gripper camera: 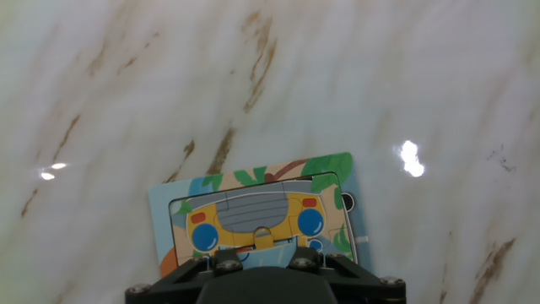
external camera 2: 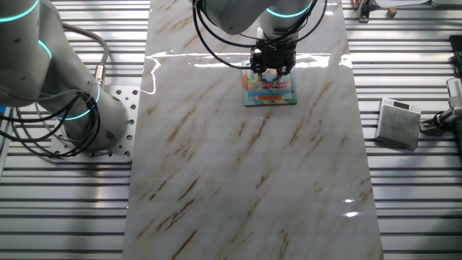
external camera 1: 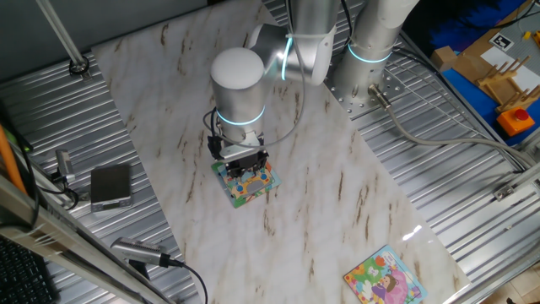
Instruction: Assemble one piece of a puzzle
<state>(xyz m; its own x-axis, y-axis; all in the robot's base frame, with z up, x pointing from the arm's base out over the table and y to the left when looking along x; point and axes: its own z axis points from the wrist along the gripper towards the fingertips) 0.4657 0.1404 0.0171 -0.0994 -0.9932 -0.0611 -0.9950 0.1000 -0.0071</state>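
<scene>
The puzzle (external camera 1: 245,184) is a small square jigsaw with a light-blue border and a yellow, orange and green cartoon scene. It lies flat on the marble board, and it also shows in the other fixed view (external camera 2: 271,88) and the hand view (gripper camera: 261,211). My gripper (external camera 1: 247,167) stands straight down on the puzzle's upper part, and it also shows in the other fixed view (external camera 2: 272,68). In the hand view only the black gripper base (gripper camera: 263,274) shows, over the puzzle's near edge. The fingertips are hidden. The piece is visible in the hand view.
A second puzzle (external camera 1: 385,278) with a pink-purple figure lies at the board's near right corner. A grey box (external camera 1: 110,186) with cables sits on the ribbed metal left of the board. The arm's base (external camera 2: 68,101) stands beside the board.
</scene>
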